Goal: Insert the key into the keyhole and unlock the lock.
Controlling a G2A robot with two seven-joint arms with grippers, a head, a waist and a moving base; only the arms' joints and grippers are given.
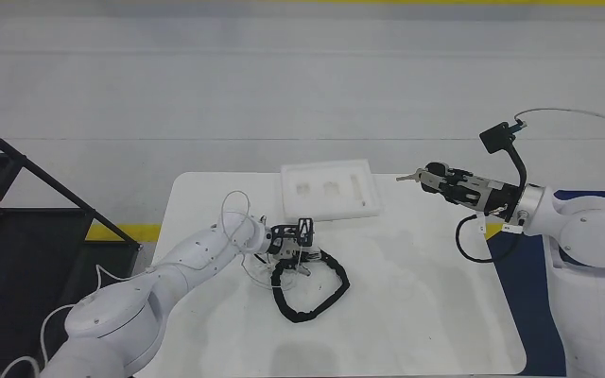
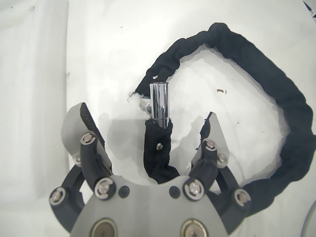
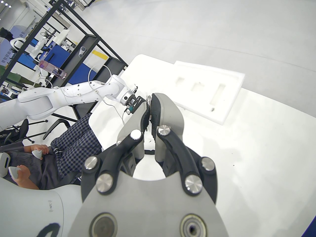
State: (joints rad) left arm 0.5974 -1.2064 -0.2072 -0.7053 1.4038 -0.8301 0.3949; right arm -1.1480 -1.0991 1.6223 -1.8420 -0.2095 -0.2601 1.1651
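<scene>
Staging for insertion, top view: key (image 1: pixel 408 176) jutting ahead of the right gripper (image 1: pixel 427 177), well apart from the chain lock (image 1: pixel 302 316) beneath the left gripper (image 1: pixel 298 250). Left wrist view: fingers (image 2: pixel 84 114) spread, straddling the chrome cylinder (image 2: pixel 159 104) without touching. Right wrist view: pads (image 3: pixel 154 114) clamped on the key (image 3: pixel 148 98), calling next, likely, for steadying the cylinder and aligning key with keyhole.

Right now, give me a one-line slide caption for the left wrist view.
Open left claw framing the chrome lock cylinder of a black fabric-sleeved chain on the white table.

The chain (image 2: pixel 259 62) is black, its lock cylinder (image 2: pixel 159 103) chrome, the table (image 1: pixel 425 312) and foam tray (image 1: pixel 312 203) white.
</scene>
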